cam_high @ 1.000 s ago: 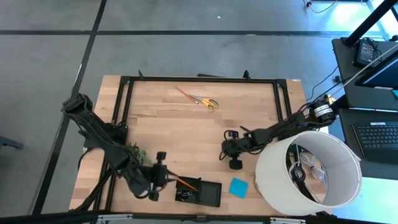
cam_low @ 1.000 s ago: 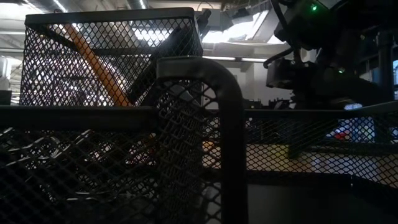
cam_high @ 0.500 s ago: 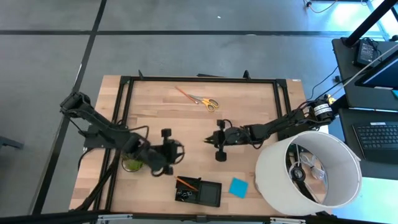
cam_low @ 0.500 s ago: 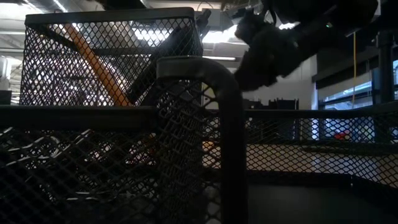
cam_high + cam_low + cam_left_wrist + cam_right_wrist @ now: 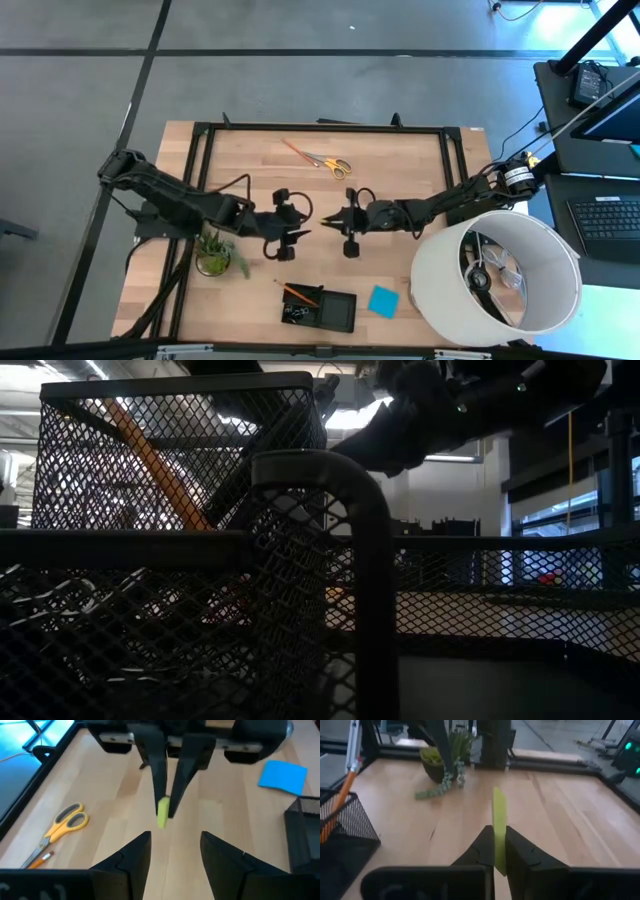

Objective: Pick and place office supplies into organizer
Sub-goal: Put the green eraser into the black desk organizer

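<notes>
At the centre of the high view my right gripper [image 5: 334,220] is clamped on a thin yellow block [image 5: 499,829], clear in the wrist views and just a small speck from above; my left gripper [image 5: 301,221], fingers apart and empty, faces it just beside, tips nearly meeting. The organizer [image 5: 320,309] sits at lower centre with an orange pencil [image 5: 297,293] leaning in it, its other contents hard to make out, the blue note pad [image 5: 381,300] just right of it and the scissors [image 5: 327,162] at upper centre. In the low view the organizer's mesh fills much of the frame, the tabletop showing through it at right.
</notes>
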### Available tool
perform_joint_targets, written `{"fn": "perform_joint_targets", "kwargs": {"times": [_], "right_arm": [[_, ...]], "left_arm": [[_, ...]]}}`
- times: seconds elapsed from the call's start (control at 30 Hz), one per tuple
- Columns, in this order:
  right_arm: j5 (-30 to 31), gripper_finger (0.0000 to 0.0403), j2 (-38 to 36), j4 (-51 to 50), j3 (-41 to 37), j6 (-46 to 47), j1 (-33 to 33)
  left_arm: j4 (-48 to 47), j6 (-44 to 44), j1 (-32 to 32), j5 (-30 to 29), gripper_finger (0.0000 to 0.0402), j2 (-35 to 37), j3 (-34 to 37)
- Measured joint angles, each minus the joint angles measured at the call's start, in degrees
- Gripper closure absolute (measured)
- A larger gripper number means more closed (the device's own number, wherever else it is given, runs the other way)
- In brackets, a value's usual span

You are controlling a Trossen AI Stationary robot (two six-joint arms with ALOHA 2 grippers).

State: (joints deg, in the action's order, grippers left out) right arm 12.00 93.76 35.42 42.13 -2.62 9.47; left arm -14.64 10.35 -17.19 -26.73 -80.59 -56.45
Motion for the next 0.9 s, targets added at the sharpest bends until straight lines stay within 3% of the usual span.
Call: {"fn": "perform_joint_targets", "kwargs": {"times": [0.57, 0.9], "right_arm": [[-1.54, 0.0379, -0.07, 6.08, 0.04, -2.4, 0.0], [-1.63, 0.0379, 0.0, 4.63, -0.07, -2.57, 0.04]], "left_arm": [[6.13, -1.8, 4.25, 1.68, 0.0237, -0.84, 0.02], [8.97, -4.09, 6.21, 6.28, 0.0251, -3.81, 0.0]]}}
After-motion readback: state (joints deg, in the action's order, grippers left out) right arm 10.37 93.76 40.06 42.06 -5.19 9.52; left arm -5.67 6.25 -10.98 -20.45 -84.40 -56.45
